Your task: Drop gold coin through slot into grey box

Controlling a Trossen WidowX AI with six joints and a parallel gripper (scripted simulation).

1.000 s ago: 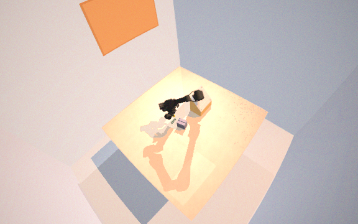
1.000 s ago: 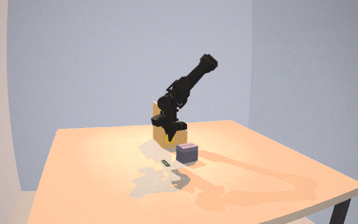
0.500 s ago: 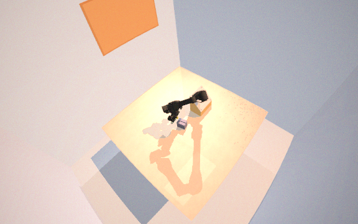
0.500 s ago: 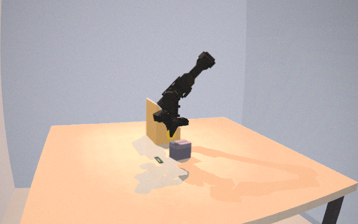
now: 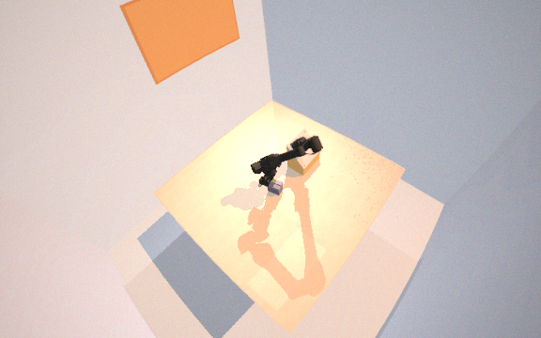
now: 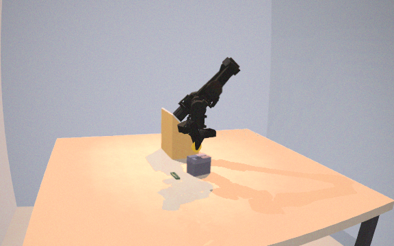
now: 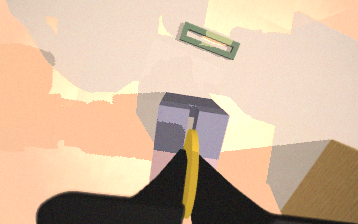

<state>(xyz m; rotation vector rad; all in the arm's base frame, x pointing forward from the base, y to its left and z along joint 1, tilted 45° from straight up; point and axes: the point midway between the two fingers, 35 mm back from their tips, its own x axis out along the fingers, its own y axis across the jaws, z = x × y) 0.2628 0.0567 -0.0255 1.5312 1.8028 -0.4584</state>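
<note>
My gripper (image 7: 186, 156) (image 6: 197, 145) (image 5: 267, 180) is shut on the gold coin (image 7: 192, 155) (image 6: 194, 149), held edge-on and upright. The coin hangs just above the grey box (image 7: 172, 127) (image 6: 199, 165) (image 5: 275, 188), and its edge runs in line with the narrow slot (image 7: 194, 116) in the lid. The dark-green holder (image 7: 208, 41) (image 6: 174, 175) lies empty on the table, beyond the box in the wrist view and to the left of the box in the exterior view.
A tan block (image 6: 172, 137) (image 7: 330, 185) (image 5: 304, 164) at the arm's base stands right behind the box. The table (image 6: 115, 205) (image 5: 346, 197) drops off at its front and right edges.
</note>
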